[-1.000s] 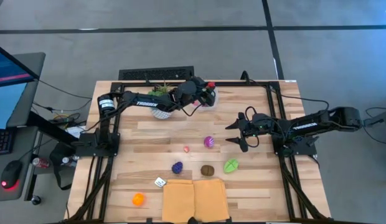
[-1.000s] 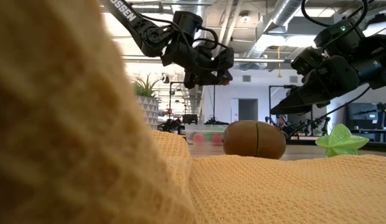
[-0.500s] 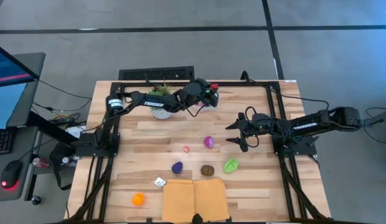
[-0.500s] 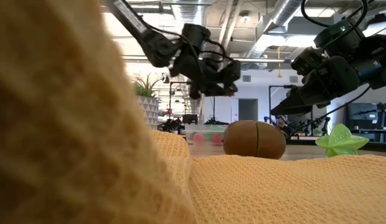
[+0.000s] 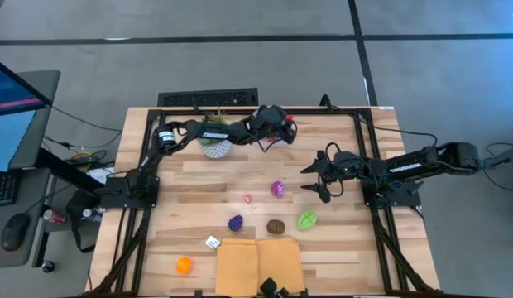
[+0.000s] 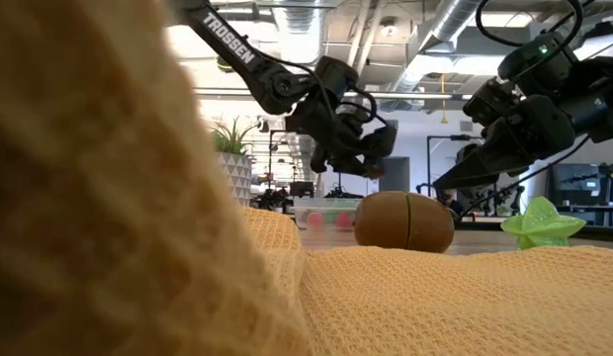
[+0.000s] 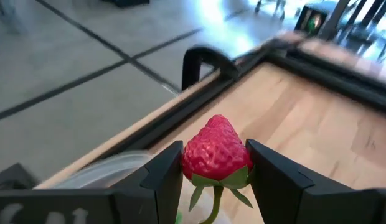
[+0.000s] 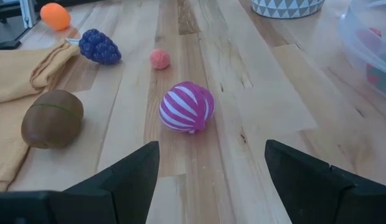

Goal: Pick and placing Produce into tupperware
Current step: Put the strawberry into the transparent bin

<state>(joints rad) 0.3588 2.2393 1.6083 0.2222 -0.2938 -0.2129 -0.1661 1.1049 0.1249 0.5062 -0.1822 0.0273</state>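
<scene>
My left gripper [image 5: 281, 126] is at the table's far edge, shut on a red toy strawberry [image 7: 216, 149]. It hangs over the clear tupperware [image 6: 321, 212], whose rim [image 7: 112, 171] shows below the fingers, with pink and green pieces inside. On the table lie a purple-striped ball [image 5: 278, 189], a small pink piece [image 5: 247, 199], purple grapes [image 5: 235, 223], a brown kiwi [image 5: 275, 225], a green star piece [image 5: 307, 220] and an orange [image 5: 184, 265]. My right gripper [image 5: 316, 177] stands open at the right, just short of the striped ball [image 8: 187, 107]. My left gripper pinches the strawberry by its two sides [image 7: 188, 163] between its two fingers [image 7: 165, 174]. The fingers slant down from the table's left. The berry is lifted clear above the tupperware, with its red tip pointing away from the gripper and its green leaves [image 7: 219, 182] toward it.
A leafy plant in a white patterned pot [image 5: 215, 147] stands just left of the tupperware. A yellow cloth [image 5: 259, 265] lies at the near edge, with a small white object [image 5: 213, 242] beside it. A black frame [image 5: 362, 124] runs round the table.
My left gripper has reached farther out toward the table's right, sunk toward the tupperware and tipped its fingers lower. It stays shut on the strawberry. My right gripper has kept still.
</scene>
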